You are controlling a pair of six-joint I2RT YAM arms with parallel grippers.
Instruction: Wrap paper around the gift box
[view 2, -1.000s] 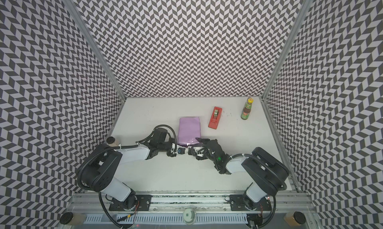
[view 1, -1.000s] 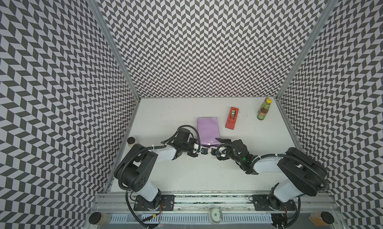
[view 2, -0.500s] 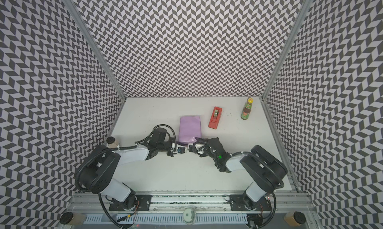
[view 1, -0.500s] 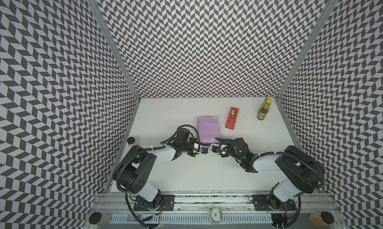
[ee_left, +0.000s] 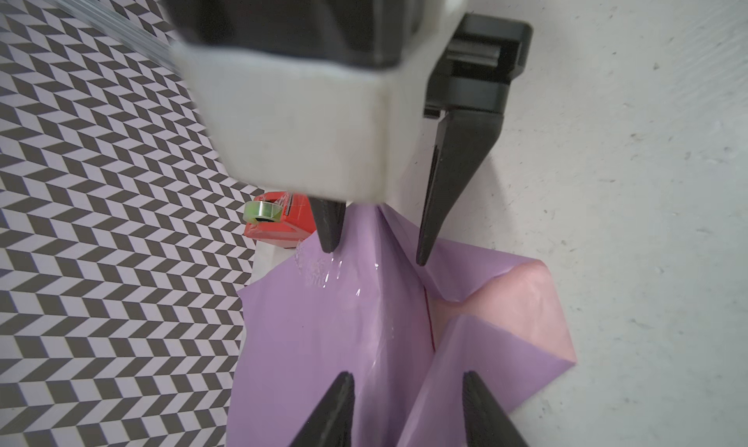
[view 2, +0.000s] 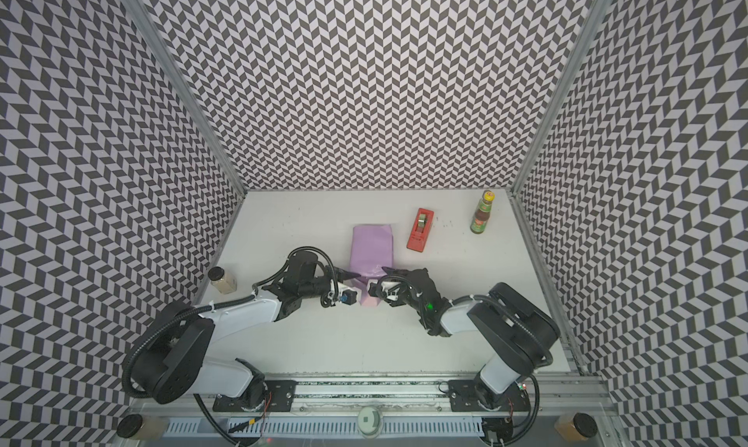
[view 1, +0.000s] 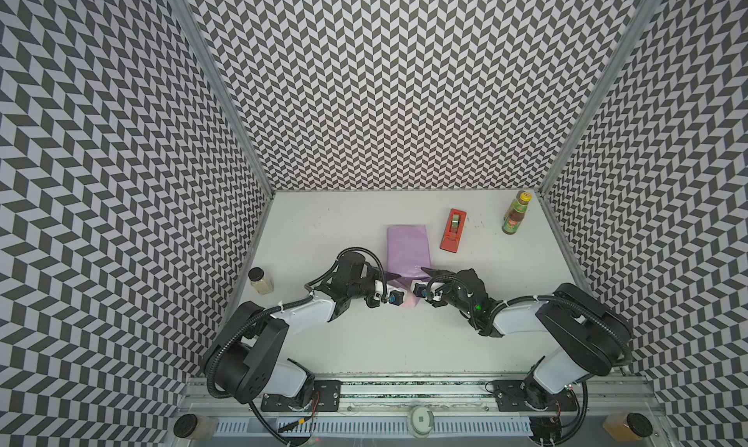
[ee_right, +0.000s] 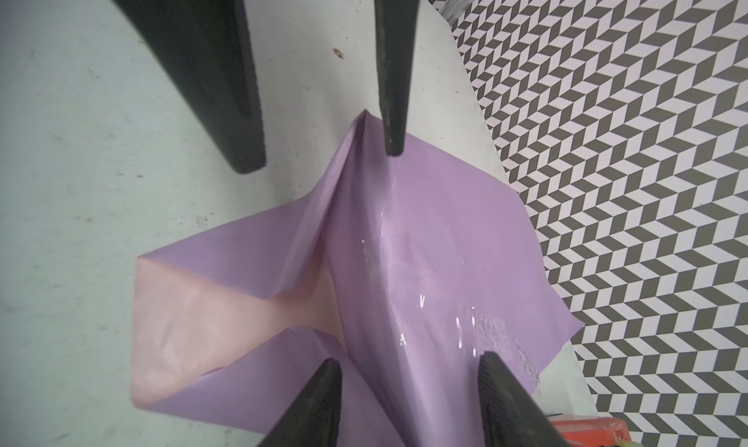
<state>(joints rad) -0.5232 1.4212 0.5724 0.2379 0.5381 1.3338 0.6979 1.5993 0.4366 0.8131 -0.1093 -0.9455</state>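
Paper [view 1: 406, 248] lies mid-table [view 1: 364, 352], long side running front to back in both top views. Dispenser [view 1: 453, 231] sits just right of it, apart and roughly parallel. Bottle [view 1: 515, 214] stands further right, near the back right corner. Jar [view 1: 261, 281] stands by the left wall, well left of the paper. Left gripper [view 1: 394, 290] and right gripper [view 1: 421, 288] face each other tip to tip at the paper's front end, each coming in from its own side. Flap [ee_left: 526, 303] stands up off the table at that end, between the tips. Corner jars [view 1: 190, 426] sit on the front rail, one each side.
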